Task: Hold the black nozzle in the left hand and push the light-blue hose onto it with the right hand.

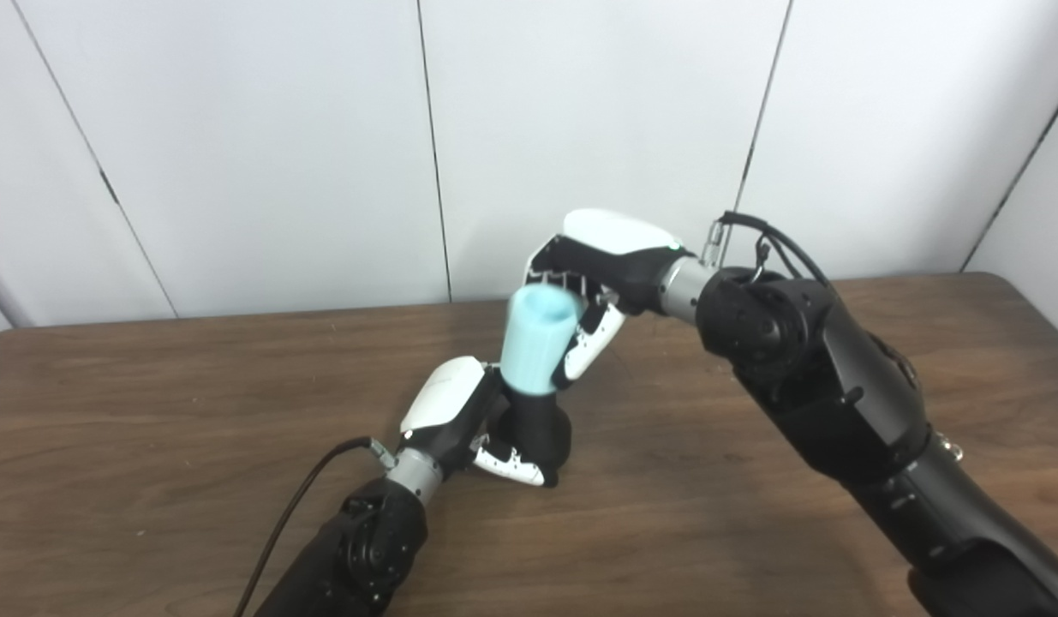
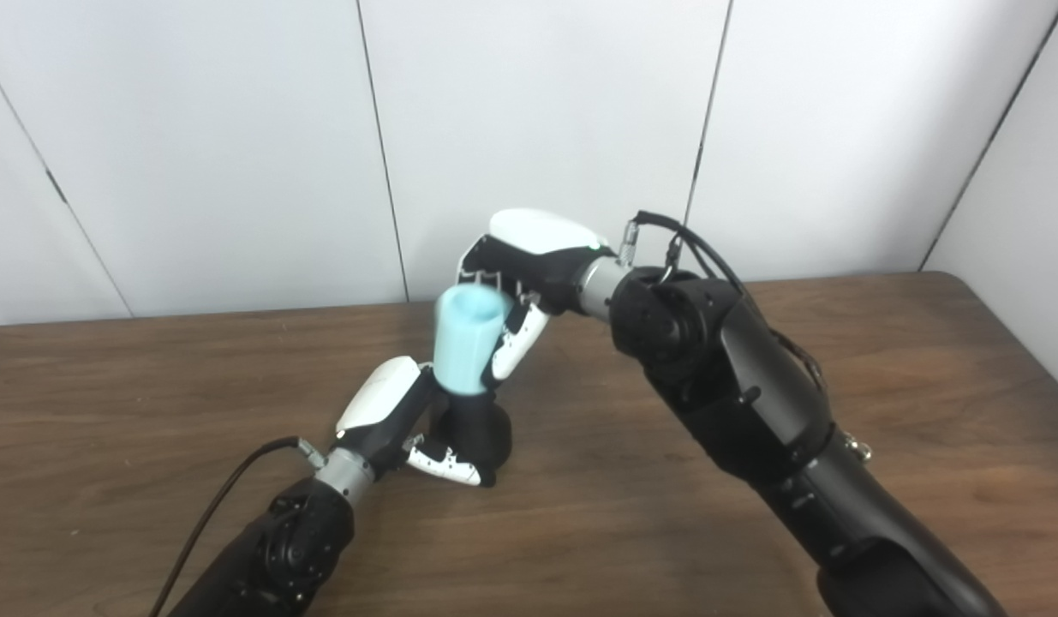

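Observation:
The black nozzle (image 1: 539, 433) stands upright near the table's middle, and my left hand (image 1: 460, 420) is shut around its base. The light-blue hose (image 1: 535, 340), a short ribbed tube with an open top, sits on top of the nozzle, its lower end meeting the black part. My right hand (image 1: 599, 283) comes in from the right and is shut on the hose's upper part, fingers behind it and thumb beside it. The same shows in the right eye view, with the hose (image 2: 465, 341) above the nozzle (image 2: 477, 433).
The brown wooden table (image 1: 152, 411) runs across the view, with a white panelled wall behind it. A black cable (image 1: 297, 506) trails from my left wrist. My right forearm (image 1: 837, 403) crosses the right part of the table.

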Robot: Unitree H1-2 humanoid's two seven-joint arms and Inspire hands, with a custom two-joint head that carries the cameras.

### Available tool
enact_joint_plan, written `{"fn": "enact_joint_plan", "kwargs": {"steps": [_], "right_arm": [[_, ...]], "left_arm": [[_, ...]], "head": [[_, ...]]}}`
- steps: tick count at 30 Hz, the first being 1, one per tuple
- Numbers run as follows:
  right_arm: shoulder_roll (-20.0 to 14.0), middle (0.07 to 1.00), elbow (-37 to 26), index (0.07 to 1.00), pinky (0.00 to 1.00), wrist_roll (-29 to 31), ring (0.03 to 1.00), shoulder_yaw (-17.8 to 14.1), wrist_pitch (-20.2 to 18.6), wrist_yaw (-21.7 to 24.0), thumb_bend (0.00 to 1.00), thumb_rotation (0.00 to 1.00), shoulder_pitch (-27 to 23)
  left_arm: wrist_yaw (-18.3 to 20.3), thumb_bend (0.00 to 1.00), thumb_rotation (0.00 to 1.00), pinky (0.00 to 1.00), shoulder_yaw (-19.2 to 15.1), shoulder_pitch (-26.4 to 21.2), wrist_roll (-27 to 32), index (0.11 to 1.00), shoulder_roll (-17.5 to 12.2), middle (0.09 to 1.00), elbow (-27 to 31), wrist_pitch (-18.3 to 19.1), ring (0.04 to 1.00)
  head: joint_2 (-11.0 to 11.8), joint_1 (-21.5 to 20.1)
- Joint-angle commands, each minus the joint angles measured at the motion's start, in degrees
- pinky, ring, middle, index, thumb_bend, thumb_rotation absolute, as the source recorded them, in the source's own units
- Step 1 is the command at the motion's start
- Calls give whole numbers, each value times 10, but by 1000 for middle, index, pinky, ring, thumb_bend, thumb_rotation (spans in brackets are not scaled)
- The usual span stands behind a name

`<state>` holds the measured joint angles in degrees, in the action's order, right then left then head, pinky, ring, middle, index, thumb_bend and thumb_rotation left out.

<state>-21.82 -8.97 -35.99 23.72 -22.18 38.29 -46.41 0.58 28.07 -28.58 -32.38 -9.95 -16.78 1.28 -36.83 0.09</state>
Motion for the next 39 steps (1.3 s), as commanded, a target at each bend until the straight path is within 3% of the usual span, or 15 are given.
{"fn": "enact_joint_plan", "kwargs": {"steps": [1, 6, 19, 39], "right_arm": [[0, 435, -16, 532, 244, 13, 379, -2, 26, -2, 513, 0, -16], [-7, 439, -11, 532, 236, 14, 374, 0, 29, 8, 513, 0, -14], [-43, 473, -8, 529, 327, 5, 406, 27, 38, 47, 516, 0, -20], [-41, 471, -6, 528, 332, 2, 410, 24, 41, 50, 516, 0, -18]], "left_arm": [[50, 525, 0, 873, 18, 20, -8, 483, -1, 487, -12, 14, 599], [53, 525, 0, 874, 16, 20, -3, 483, -3, 487, -12, 15, 599], [54, 525, 0, 873, 17, 20, -9, 489, -9, 476, -5, 13, 592], [54, 525, 0, 873, 17, 20, -10, 491, -10, 473, -6, 11, 590]], "head": [[-2, 0], [-4, 0], [-6, -4], [-6, -4]]}}
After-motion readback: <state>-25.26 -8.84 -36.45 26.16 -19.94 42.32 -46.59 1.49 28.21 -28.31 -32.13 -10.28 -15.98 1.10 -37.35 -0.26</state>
